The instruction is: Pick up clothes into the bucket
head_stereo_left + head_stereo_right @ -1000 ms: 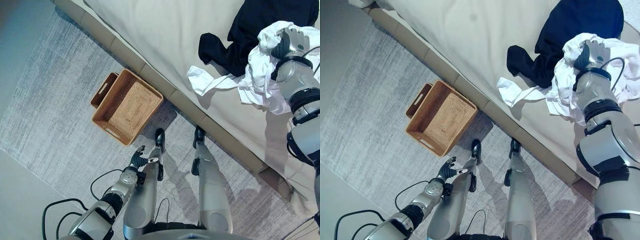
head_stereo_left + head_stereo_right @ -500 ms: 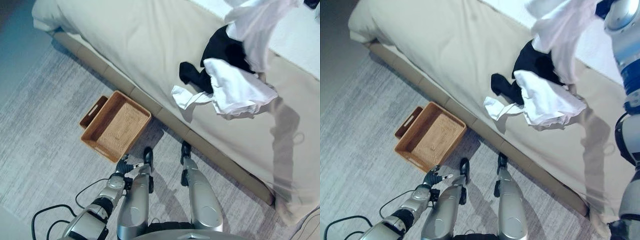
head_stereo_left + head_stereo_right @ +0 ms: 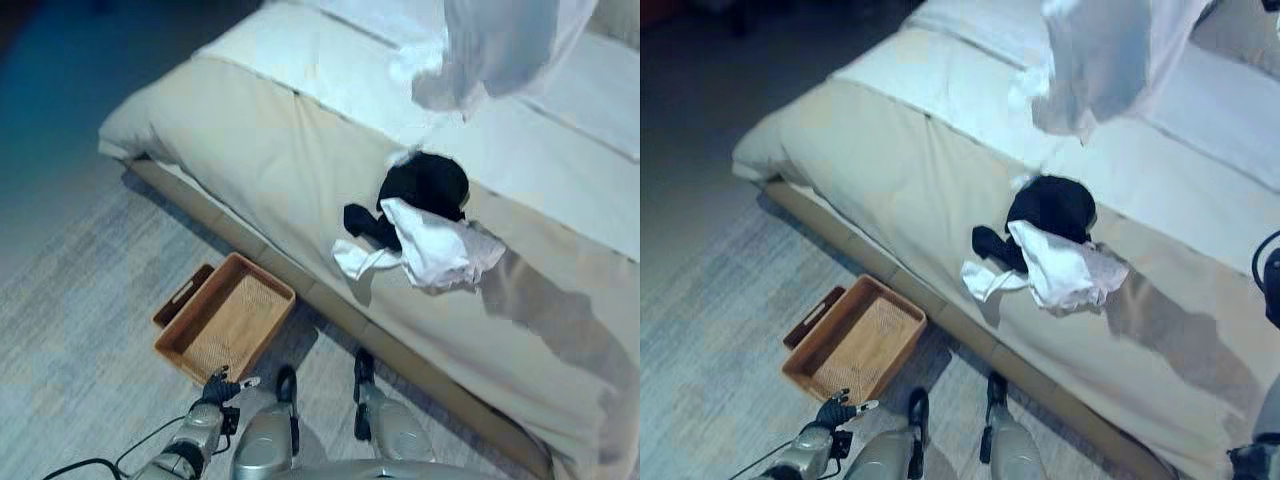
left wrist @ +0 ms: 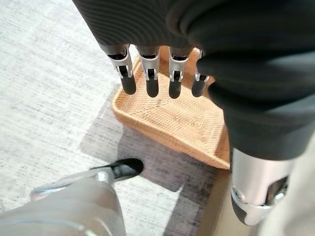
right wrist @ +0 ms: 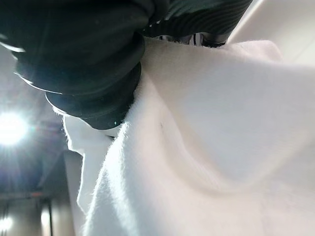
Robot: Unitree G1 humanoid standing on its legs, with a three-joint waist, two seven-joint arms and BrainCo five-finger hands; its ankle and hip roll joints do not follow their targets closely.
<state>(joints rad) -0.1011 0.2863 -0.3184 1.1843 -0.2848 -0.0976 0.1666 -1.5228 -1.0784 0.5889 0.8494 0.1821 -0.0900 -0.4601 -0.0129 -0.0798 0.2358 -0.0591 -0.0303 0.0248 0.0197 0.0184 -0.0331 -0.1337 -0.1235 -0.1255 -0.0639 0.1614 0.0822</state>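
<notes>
- Bedroom scene: pale rug (image 3: pixel 80 300) alongside a beige bed (image 3: pixel 250 170), laundry pickup apparently at the carry stage.
- Right hand (image 5: pixel 88 59) pressed close into white cloth against its dark cover; fingers buried in the folds, grip borne out by the hanging garment.
- White garment (image 3: pixel 1110 60) hanging high above the bed, well clear of the bedding, upper end running off the top of the head views.
- Long axis roughly vertical; loose, bunched lower end pointing down at the bed.
- Left hand (image 4: pixel 150 73) low by the floor, fingers straight and relaxed, holding nothing, hovering just short of the wicker basket (image 3: pixel 265 275).
- Basket sitting empty on the rug, just beside the bed's edge, well apart from the hanging cloth and toward the robot's left.
- On the bed near that edge: second white garment (image 3: pixel 435 250) overlapping a dark garment (image 3: pixel 425 185), both yet to be collected.
- Best handling, judged from here: keep the cloth high until its tail clears the bed's edge, swing left and down over the basket, lower tail-first inside the walls, release only once the bulk sits within the rim.
- Likely pitfalls: tail draped over the rim, or dragged through the pile on the bed.
</notes>
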